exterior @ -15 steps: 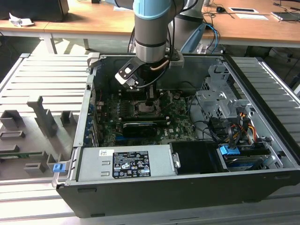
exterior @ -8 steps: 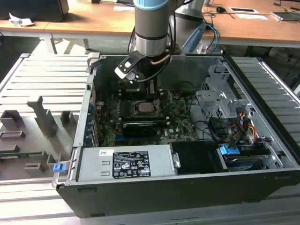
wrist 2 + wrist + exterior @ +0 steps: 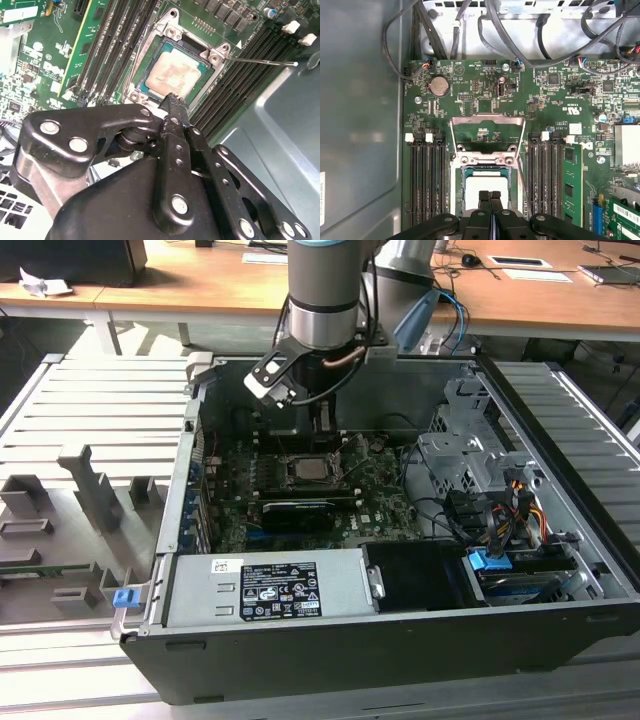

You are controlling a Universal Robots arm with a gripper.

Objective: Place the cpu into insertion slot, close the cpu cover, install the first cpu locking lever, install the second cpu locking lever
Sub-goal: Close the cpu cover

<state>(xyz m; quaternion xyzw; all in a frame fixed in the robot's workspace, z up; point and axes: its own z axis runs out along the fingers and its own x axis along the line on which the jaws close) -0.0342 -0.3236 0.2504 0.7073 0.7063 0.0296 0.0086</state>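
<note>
The cpu (image 3: 175, 75), a pale silvery-beige square, lies flat in the insertion slot (image 3: 150, 47) in the middle of the motherboard (image 3: 375, 502); it also shows as the cpu (image 3: 485, 186) and the cpu (image 3: 307, 468). The cpu cover (image 3: 487, 119), a silvery frame plate with a square window, stands swung open beyond the socket. A thin locking lever (image 3: 260, 62) sticks out free beside the socket. My gripper (image 3: 490, 197) hovers just over the cpu's edge, fingers pressed together with nothing between them. The gripper (image 3: 172, 100) and the gripper (image 3: 322, 435) hang inside the open case.
Memory slots (image 3: 427, 175) flank the socket, with one memory stick (image 3: 571, 180) fitted. A long black card (image 3: 297, 512) lies in front of the socket. The power supply (image 3: 265, 590), drive cage (image 3: 460, 455) and cables (image 3: 470, 30) crowd the case. A grey parts tray (image 3: 70, 520) sits at the exterior view's left.
</note>
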